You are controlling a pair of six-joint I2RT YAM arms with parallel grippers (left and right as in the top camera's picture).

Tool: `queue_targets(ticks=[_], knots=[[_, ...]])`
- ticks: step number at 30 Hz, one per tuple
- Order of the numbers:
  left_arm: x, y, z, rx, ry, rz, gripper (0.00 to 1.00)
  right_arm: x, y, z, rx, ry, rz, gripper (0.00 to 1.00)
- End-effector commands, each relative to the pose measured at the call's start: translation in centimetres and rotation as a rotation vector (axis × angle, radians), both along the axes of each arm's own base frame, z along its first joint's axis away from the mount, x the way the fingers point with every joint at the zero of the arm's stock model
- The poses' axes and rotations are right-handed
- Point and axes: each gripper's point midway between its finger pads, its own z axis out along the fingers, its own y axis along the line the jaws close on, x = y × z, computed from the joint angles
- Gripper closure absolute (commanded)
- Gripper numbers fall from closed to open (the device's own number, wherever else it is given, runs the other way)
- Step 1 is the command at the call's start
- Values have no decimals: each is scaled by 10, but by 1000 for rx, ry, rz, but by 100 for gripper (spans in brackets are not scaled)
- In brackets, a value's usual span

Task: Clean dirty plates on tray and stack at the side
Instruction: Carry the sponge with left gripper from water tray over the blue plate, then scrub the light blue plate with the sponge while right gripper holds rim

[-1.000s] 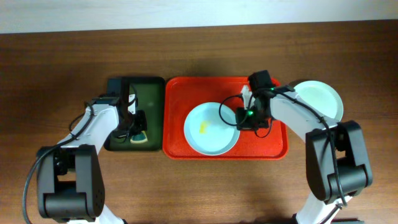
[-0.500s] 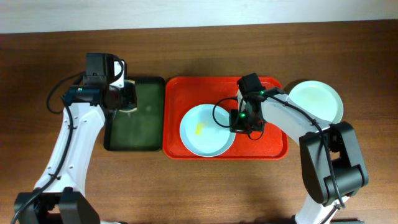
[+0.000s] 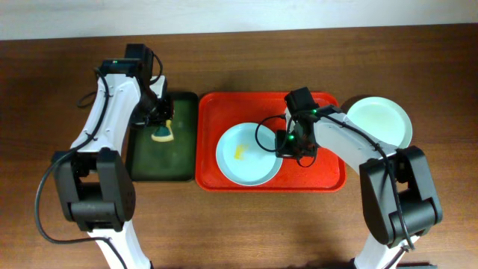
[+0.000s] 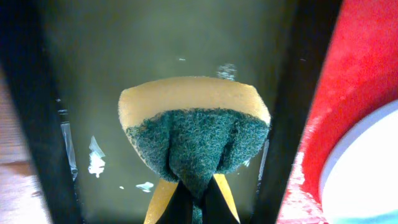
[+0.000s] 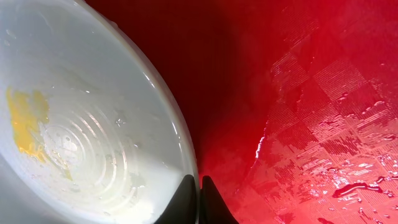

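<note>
A pale blue plate (image 3: 249,155) with a yellow smear (image 3: 240,153) lies in the red tray (image 3: 328,175). My right gripper (image 3: 287,142) is shut on its right rim. The right wrist view shows the fingers (image 5: 198,200) pinching the rim of the plate (image 5: 93,124), which has a smear (image 5: 25,121). My left gripper (image 3: 158,123) is shut on a yellow and green sponge (image 3: 163,134) over the dark green tray (image 3: 149,164). The left wrist view shows the sponge (image 4: 193,134) held between the fingers (image 4: 196,208). A pale greenish plate (image 3: 379,121) sits on the table right of the red tray. A third plate is not visible.
The dark green tray (image 4: 81,74) is wet with small flecks. It stands close against the red tray's left rim (image 4: 367,74). The wet red tray floor (image 5: 323,112) lies to the right of the plate. Brown table surrounds both trays.
My left arm lifted the sponge from the green tray's front, swung back, and now holds it over the tray's middle. The right gripper shifted the blue plate slightly left, then held still.
</note>
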Motion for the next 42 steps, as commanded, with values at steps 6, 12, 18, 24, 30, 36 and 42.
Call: queue_targets(ticks=[6,12,18,24,30,36,42], knots=[[1,-24,4,-124,-5,-50,100,-2,-6,-8,-47,6,1,96],[-1,-30,-10,3,-12,-45,100,-2,-6,-8,-44,7,-16,96],[-3,-84,-10,114,-71,-146,100,-2,-6,-8,-45,9,-16,96],[-28,-151,-9,-28,-42,-272,100,-2,-5,-8,-41,10,-15,96],[-33,-159,-9,-43,-34,-268,100,8,13,-4,25,-24,-47,96],[-34,-161,-9,-43,-33,-272,100,9,24,-3,34,-49,-20,85],[-41,-158,-20,-29,-5,-234,100,5,23,-4,27,-32,-20,86]])
